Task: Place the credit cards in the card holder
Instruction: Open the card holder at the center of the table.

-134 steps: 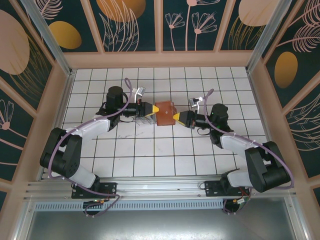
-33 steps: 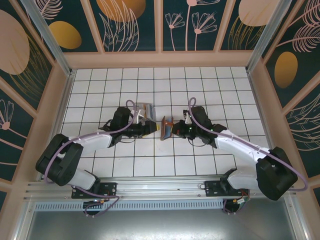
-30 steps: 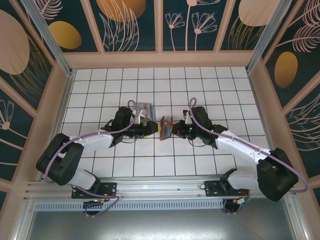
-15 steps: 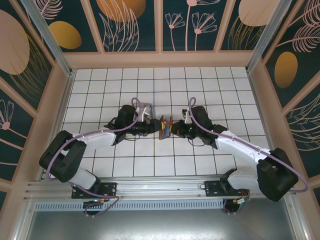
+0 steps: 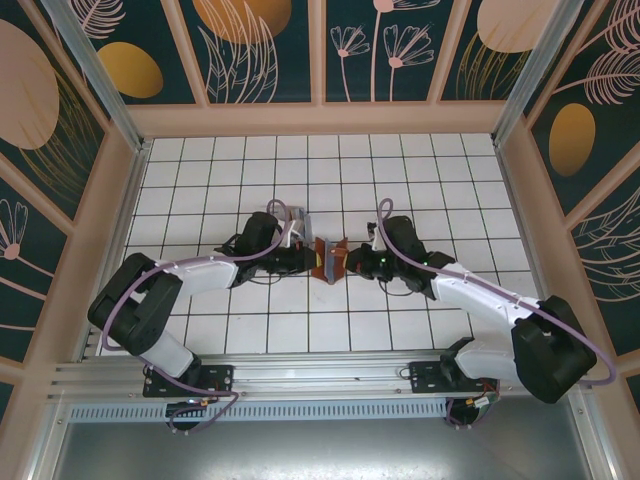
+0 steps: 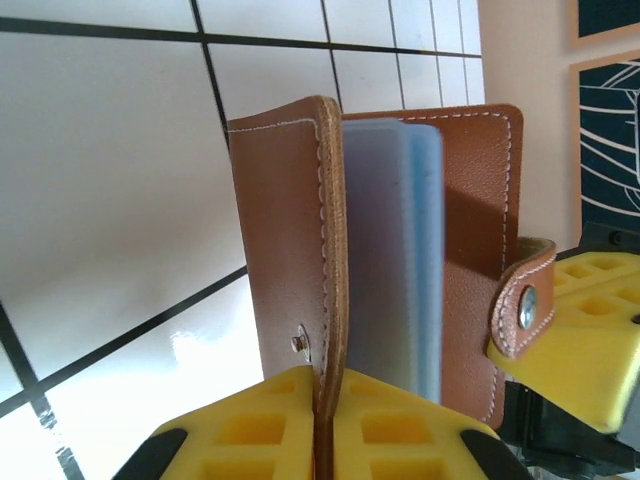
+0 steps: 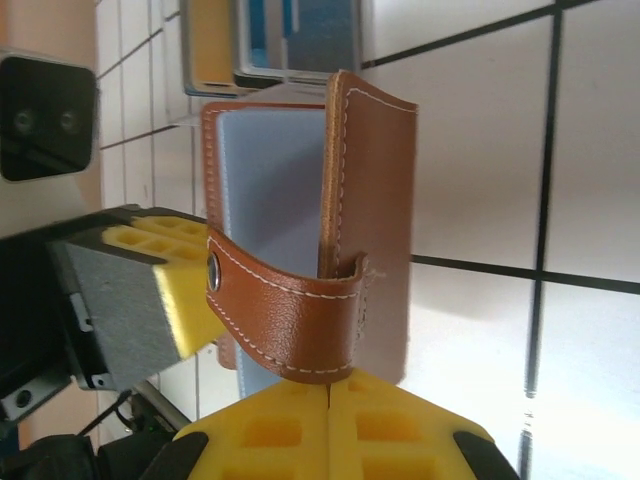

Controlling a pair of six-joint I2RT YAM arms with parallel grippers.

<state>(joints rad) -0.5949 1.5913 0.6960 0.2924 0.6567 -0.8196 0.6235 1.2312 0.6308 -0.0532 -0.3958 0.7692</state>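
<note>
My left end effector (image 6: 325,395) is clamped shut on one cover of the card holder (image 6: 285,240). Its two yellow fingers meet on the leather edge just below a small metal snap stud. My right end effector (image 7: 330,400) is also closed and pinches the opposite cover from the other side. The two sets of yellow fingers face each other with the holder between them.

The card holder is reddish-brown leather with pale stitching. It stands on edge, opened like a book, and pale blue inner sleeves (image 6: 395,250) show between its covers. A closing strap (image 7: 285,330) with a metal snap curls out from one cover, and in the left wrist view it lies across a yellow finger of the right end effector.

From above, the holder (image 5: 325,258) sits near the middle of the white tiled tabletop (image 5: 300,330), with both arms reaching inward to it from either side. I cannot tell whether its lower edge touches the tiles.

Just beyond the holder, on the far side, lies a clear case (image 5: 301,222). In the right wrist view the credit cards (image 7: 300,30) show inside it, one blue and one yellow.
</note>
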